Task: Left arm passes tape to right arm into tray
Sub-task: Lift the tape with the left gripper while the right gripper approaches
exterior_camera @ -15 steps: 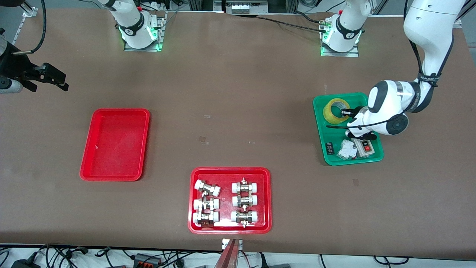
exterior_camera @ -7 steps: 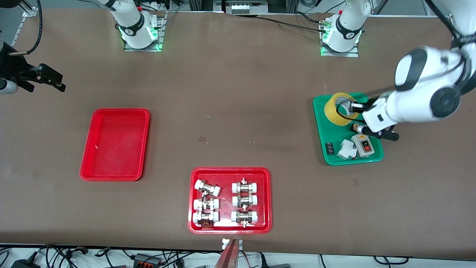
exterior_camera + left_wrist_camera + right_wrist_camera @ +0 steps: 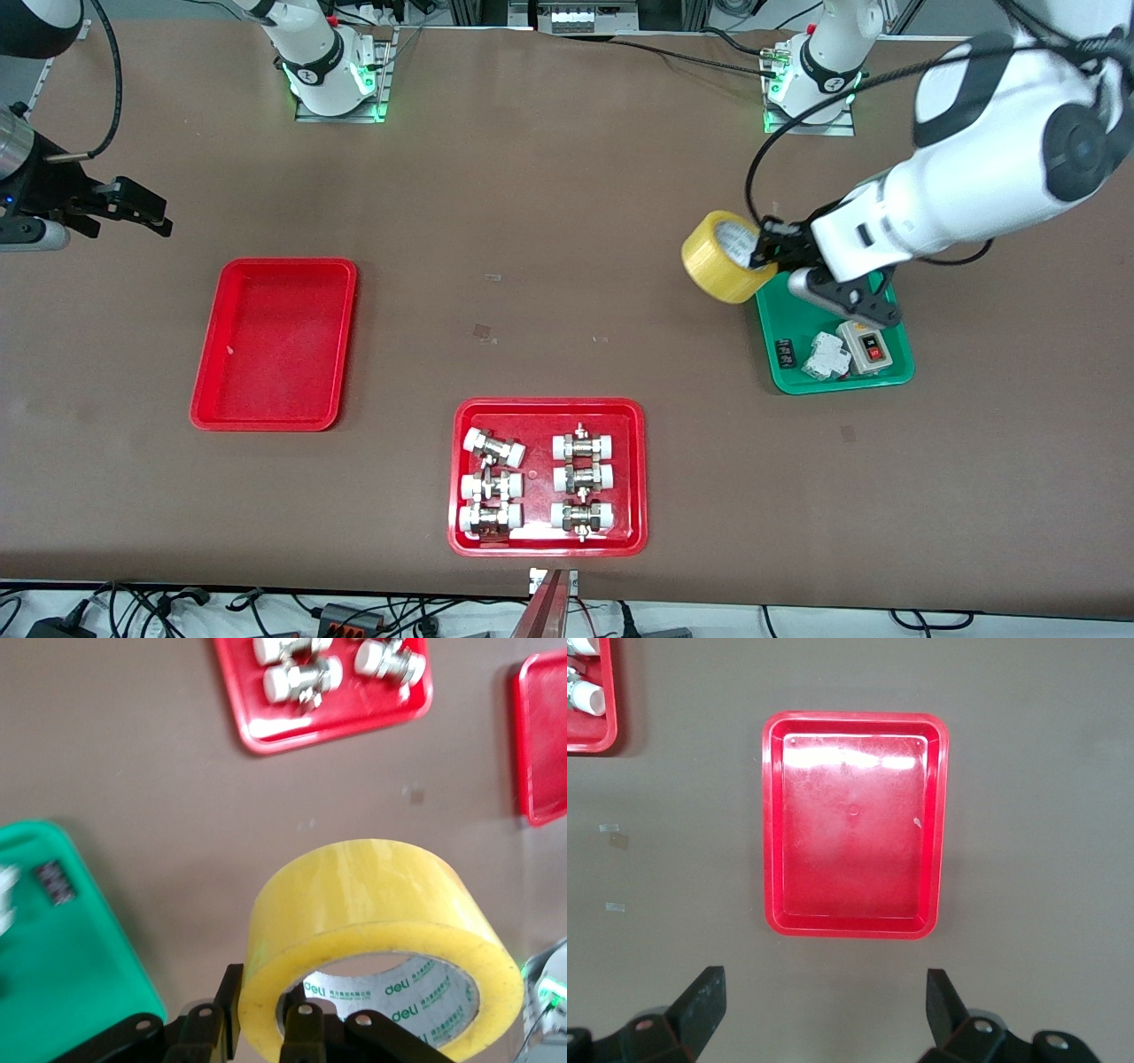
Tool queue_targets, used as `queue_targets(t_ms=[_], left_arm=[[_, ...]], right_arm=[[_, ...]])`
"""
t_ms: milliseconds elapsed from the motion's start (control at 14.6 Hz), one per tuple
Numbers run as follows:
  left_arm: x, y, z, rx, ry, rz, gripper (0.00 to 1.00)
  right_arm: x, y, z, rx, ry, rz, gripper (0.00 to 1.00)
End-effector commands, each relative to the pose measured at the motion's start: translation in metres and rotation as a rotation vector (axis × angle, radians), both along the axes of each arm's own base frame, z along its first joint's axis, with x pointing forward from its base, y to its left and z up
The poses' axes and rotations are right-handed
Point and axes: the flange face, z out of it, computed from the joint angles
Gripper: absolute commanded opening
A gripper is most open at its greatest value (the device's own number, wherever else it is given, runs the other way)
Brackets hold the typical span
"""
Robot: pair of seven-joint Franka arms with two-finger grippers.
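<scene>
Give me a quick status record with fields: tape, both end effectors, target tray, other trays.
tape: yellow roll, lifted off the table, held by its wall
left end effector: shut on the tape, one finger inside the core, over the edge of the green tray
right end effector: open, empty, waiting above the table at the right arm's end
target tray: plain red tray, nothing in it
other trays: red tray of fittings nearest the front camera; the green tray holds small electrical parts
handover: not yet begun
</scene>
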Motion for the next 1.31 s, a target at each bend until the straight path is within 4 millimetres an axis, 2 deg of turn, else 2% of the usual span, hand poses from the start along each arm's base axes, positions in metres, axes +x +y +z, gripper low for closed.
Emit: queue_targets(t_ms=[0, 69, 206, 275, 344, 481, 618, 687, 824, 962, 1031, 1099, 1168, 1237], left_arm=[[0.017, -0.052, -0.013, -0.108, -0.015, 0.097, 0.01], [0.017, -0.072, -0.019, -0.126, -0.034, 0.119, 0.01], [0.022, -0.081, -0.031, -0.14, -0.037, 0.156, 0.01], [0.025, -0.083, -0.036, -0.147, -0.046, 0.167, 0.01], [0.024, -0.095, -0.045, -0.157, -0.052, 0.161, 0.01], [0.026, -0.122, -0.073, -0.183, -0.067, 0.163, 0.01], [0.032, -0.137, -0.093, -0.214, -0.137, 0.187, 0.01], [0.025, -0.156, -0.1, -0.223, -0.152, 0.175, 0.01], [0.02, -0.169, -0.121, -0.218, -0.134, 0.158, 0.01], [0.012, -0.191, -0.128, -0.237, -0.169, 0.154, 0.01], [0.014, -0.193, -0.138, -0.245, -0.176, 0.169, 0.01], [0.017, -0.194, -0.156, -0.246, -0.155, 0.178, 0.01], [0.013, -0.206, -0.156, -0.252, -0.149, 0.172, 0.01], [0.002, -0.227, -0.148, -0.257, -0.147, 0.156, 0.01]], right_arm=[[-0.001, 0.005, -0.004, 0.013, 0.025, 0.025, 1.0], [-0.005, 0.005, -0.01, 0.014, 0.071, 0.02, 1.0], [0.009, 0.012, -0.046, 0.022, 0.135, 0.044, 1.0], [0.012, 0.026, -0.059, 0.024, 0.169, 0.09, 1.0], [0.011, 0.041, -0.066, 0.033, 0.188, 0.108, 1.0], [0.009, 0.062, -0.084, 0.075, 0.263, 0.137, 1.0], [0.01, 0.075, -0.081, 0.233, 0.248, 0.17, 1.0], [0.013, 0.077, -0.077, 0.266, 0.226, 0.214, 1.0], [0.027, 0.082, -0.068, 0.286, 0.195, 0.277, 1.0], [0.039, 0.1, -0.062, 0.371, 0.165, 0.273, 1.0], [0.045, 0.107, -0.066, 0.445, 0.158, 0.263, 1.0], [0.062, 0.114, -0.08, 0.519, 0.147, 0.243, 1.0], [0.076, 0.125, -0.09, 0.578, 0.136, 0.249, 1.0], [0.091, 0.143, -0.097, 0.639, 0.108, 0.299, 1.0]])
